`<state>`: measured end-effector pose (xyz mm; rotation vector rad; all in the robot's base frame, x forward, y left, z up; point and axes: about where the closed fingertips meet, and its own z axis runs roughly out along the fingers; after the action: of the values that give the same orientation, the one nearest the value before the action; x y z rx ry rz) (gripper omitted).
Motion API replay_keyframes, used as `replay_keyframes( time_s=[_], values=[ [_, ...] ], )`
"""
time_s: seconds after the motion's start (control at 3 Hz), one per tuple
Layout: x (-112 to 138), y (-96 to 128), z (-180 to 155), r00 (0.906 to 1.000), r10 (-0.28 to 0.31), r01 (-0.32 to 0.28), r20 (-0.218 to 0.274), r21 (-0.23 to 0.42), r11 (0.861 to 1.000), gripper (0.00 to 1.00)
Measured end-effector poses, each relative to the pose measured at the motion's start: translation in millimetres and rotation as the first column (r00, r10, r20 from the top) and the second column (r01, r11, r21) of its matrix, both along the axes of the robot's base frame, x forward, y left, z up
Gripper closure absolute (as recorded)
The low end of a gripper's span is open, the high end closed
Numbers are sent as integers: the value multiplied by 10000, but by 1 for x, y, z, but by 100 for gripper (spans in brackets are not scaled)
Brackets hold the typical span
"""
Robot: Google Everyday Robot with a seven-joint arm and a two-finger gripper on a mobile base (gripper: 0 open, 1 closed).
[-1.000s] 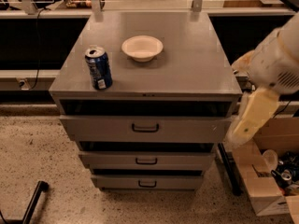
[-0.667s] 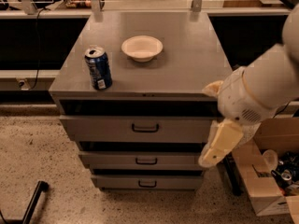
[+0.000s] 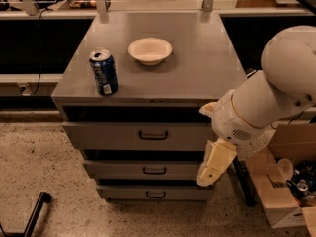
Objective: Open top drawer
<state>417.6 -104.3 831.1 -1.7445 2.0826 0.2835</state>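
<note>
- The top drawer is the uppermost of three grey metal drawers in a cabinet. It sits directly under the grey tabletop, with a dark gap between the tabletop's edge and the drawer's front panel.
- Its small black handle is at the centre of the plain front, and nothing is touching it.
- The tool is a cream-coloured part hanging from the end of the white arm, angled down and to the left.
- The tool is at the cabinet's right front corner, below the right end of the top drawer and in front of the right end of the middle drawer.
- From this angle it cannot be told whether the tool is open or closed.
- Nothing is visibly held by the tool, and it is well to the right of all three handles. Whether it touches the middle drawer's front cannot be told.
- The bottom drawer is just below and to the left of the tool's tip.
- On the tabletop a blue soda can stands upright near the front left, and a white bowl sits behind it, near the middle.
- An open cardboard box with small items inside rests on the speckled floor to the right of the cabinet.
</note>
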Motion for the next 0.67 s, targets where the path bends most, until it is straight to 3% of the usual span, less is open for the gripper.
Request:
replay_keyframes(
  time_s=[0.33, 0.67],
  values=[
    [-2, -10, -37, 9997, 241, -240, -72, 153, 9996, 0],
    [7, -25, -60, 9879, 630, -663, 1416, 187, 9976, 0]
  ],
)
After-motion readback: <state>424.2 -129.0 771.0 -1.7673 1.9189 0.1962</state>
